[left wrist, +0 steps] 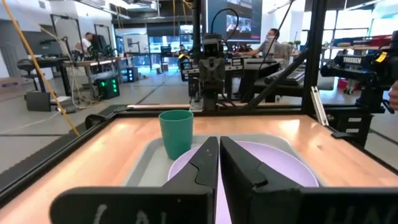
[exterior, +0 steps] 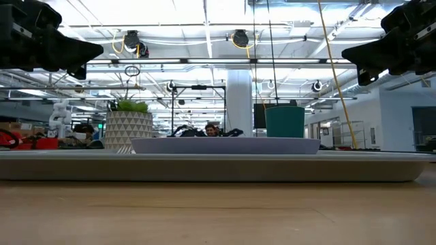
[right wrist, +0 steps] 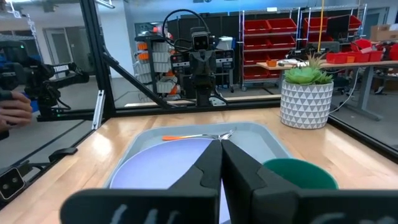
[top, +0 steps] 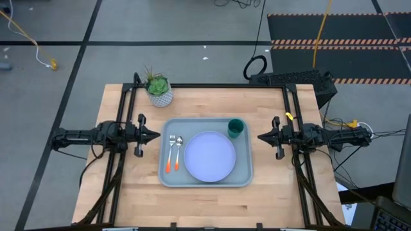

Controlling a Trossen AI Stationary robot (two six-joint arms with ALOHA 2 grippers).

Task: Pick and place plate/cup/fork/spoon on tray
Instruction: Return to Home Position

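The grey-blue tray (top: 244, 176) lies in the middle of the table. On it rest the lavender-blue plate (top: 210, 156) in the centre, the dark green cup (top: 236, 128) upright at its far right corner, and the orange-handled fork (top: 170, 154) and spoon (top: 178, 153) side by side along its left side. My left gripper (top: 158, 135) is shut and empty, raised above the table left of the tray. My right gripper (top: 259, 136) is shut and empty, raised right of the tray. The cup (left wrist: 176, 132) and plate (left wrist: 273, 163) also show in the left wrist view.
A white patterned pot with a green plant (top: 158, 90) stands at the table's far edge, left of centre. Bare wood lies in front of the tray and beside it under both arms. A black frame runs along the table's sides.
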